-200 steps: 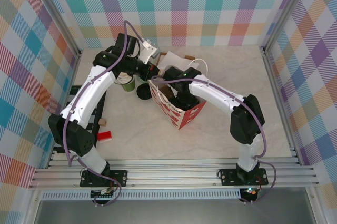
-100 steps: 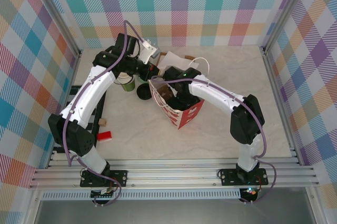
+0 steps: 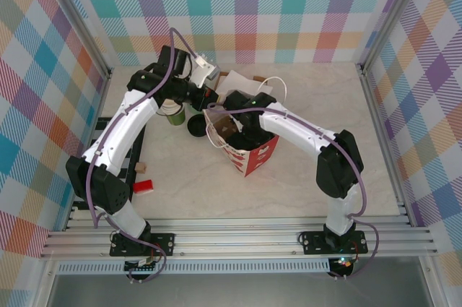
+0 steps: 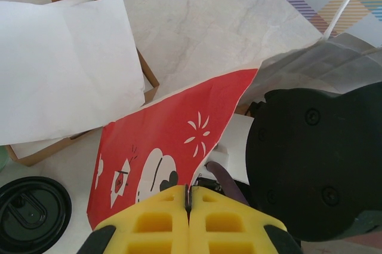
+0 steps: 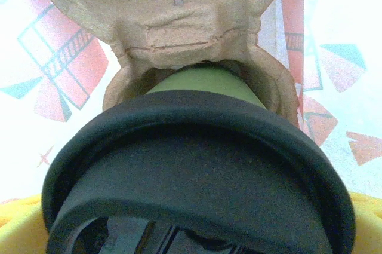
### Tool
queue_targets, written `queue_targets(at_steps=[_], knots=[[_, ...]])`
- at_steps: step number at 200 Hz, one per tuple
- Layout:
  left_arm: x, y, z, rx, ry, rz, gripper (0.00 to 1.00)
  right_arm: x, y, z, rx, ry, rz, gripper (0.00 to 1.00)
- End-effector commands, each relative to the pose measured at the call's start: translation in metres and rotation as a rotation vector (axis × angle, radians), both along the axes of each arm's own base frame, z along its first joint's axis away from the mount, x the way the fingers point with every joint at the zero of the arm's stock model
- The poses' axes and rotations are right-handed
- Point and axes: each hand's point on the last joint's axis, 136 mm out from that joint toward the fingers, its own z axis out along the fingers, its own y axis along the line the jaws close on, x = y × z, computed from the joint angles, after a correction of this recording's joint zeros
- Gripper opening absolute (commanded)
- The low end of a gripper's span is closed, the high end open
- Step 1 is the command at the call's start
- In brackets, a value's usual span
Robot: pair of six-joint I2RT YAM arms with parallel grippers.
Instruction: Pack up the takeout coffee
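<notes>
Since a second ago the bag (image 3: 250,154) has shifted a little around the right gripper (image 3: 242,131), its red front showing narrower from above and its white handle loop (image 3: 275,84) standing higher. That right gripper (image 5: 191,221) is down inside the bag with its yellow fingers (image 5: 15,224) open on either side of the coffee cup (image 5: 197,146). The cup's black lid is close to the wrist camera and its green wall enters a pocket of the brown pulp carrier (image 5: 179,27) at the bag's bottom. The left gripper (image 4: 188,197) has its yellow fingers pressed together on the bag's top edge, pinching the paper beside the red printed side (image 4: 161,152). A loose lid (image 4: 30,212) lies on the table (image 3: 325,97) just left of the bag, near a cardboard box (image 4: 149,80) lined with white paper.
</notes>
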Motion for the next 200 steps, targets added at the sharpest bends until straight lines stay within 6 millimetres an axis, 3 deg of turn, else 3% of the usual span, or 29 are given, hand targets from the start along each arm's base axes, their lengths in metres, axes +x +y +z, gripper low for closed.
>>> queue_targets(at_steps=[1,200], knots=[[-0.007,-0.008,0.012,-0.024,-0.02,-0.033,0.0,0.005,0.003,0.026,0.048,-0.071,-0.008,1.0],[-0.006,-0.005,0.009,0.0,-0.02,-0.024,0.0,0.002,0.004,0.035,0.051,-0.085,0.012,1.0]])
